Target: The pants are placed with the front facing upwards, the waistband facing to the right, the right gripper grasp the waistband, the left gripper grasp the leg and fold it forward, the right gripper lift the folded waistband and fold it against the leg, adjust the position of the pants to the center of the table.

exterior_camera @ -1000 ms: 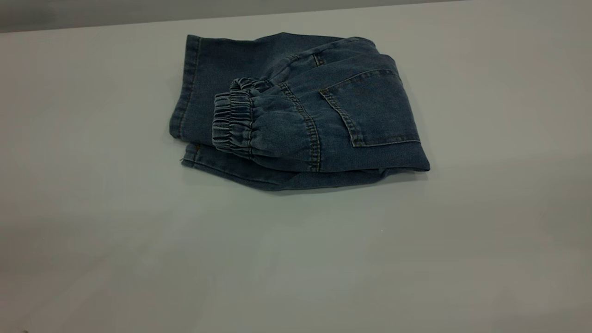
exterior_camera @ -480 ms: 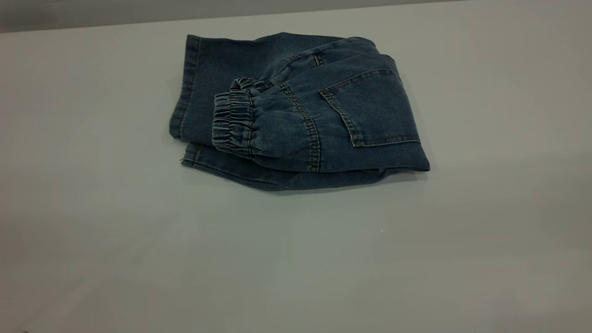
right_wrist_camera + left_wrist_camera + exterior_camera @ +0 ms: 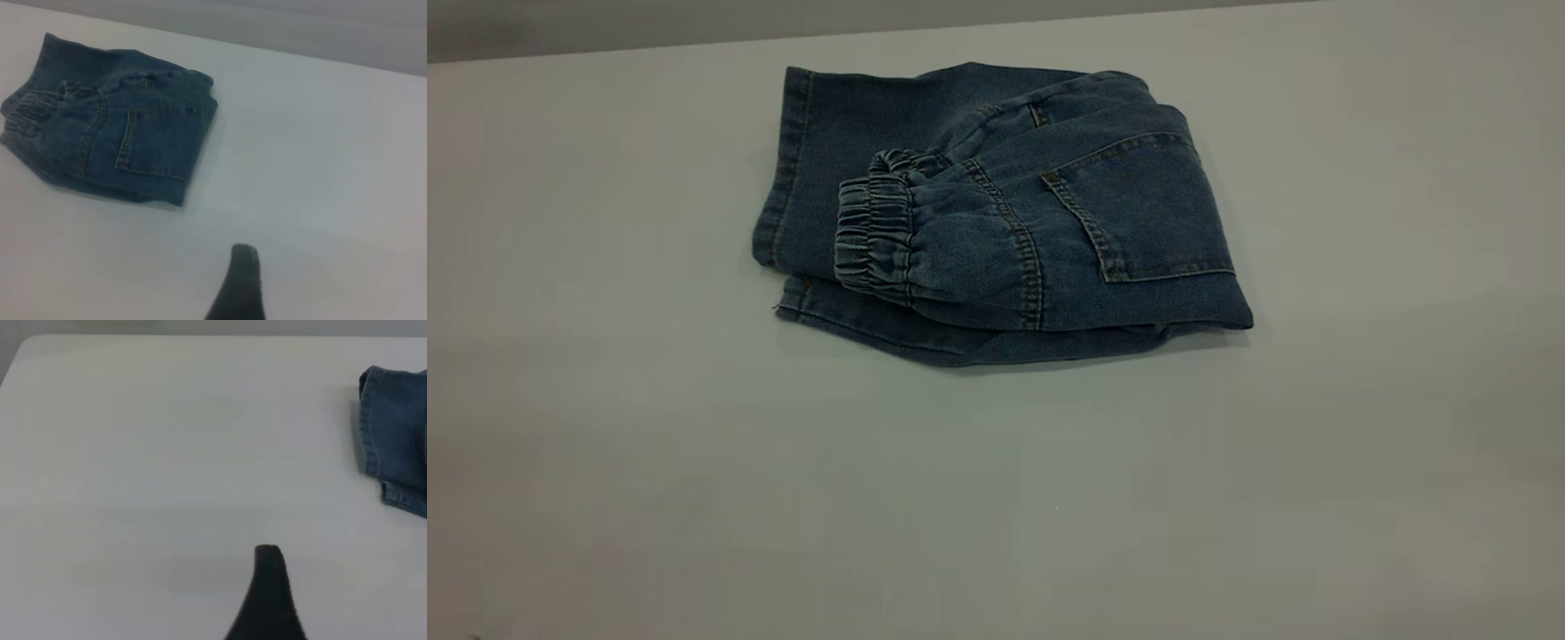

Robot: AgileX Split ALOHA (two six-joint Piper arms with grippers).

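Jaw states could not be told; neither gripper touched the pants (image 3: 996,213). Any recentring nudge risked unrolling the waistband (image 3: 871,240).

I see the table (image 3: 605,444), big, flat and pale grey. The pants (image 3: 996,222) lie on it, folded up in a blue bundle, maybe a bit toward the far edge.

Pants (image 3: 996,213) on table (image 3: 996,498)

Dim, flat exterior view, soft shadow under the pants (image 3: 996,213), brighter wrist views slightly blurred
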